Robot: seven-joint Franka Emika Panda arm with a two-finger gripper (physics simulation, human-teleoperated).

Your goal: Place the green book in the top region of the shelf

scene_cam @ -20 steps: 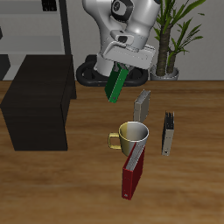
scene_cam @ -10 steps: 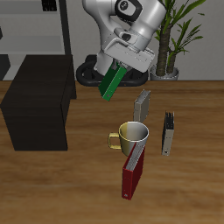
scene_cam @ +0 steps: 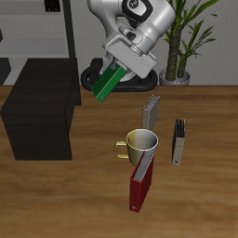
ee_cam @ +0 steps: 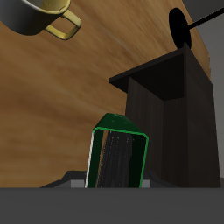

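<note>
The green book (scene_cam: 108, 83) hangs tilted in the air, held at one end by my gripper (scene_cam: 118, 66), which is shut on it. It is above the table, between the robot's base and the shelf (scene_cam: 39, 109), a black-brown boxy cabinet with a flat bare top. The book is level with or a little above the shelf's top and off to its side, apart from it. In the wrist view the green book (ee_cam: 118, 158) shows close up, with the shelf (ee_cam: 171, 114) beyond it.
A yellow-metal mug (scene_cam: 138, 145) stands mid-table, also in the wrist view (ee_cam: 44, 16). A dark red book (scene_cam: 140, 183) lies nearer the front edge. Two thin grey books (scene_cam: 152, 113) (scene_cam: 178, 141) stand near the mug, one behind it and one to its right. A potted plant (scene_cam: 178, 56) and a pale rack (scene_cam: 58, 28) stand at the back.
The gripper has swung the green book up and toward the shelf; the book has tilted from nearly upright to more slanted. Nothing else moved.
</note>
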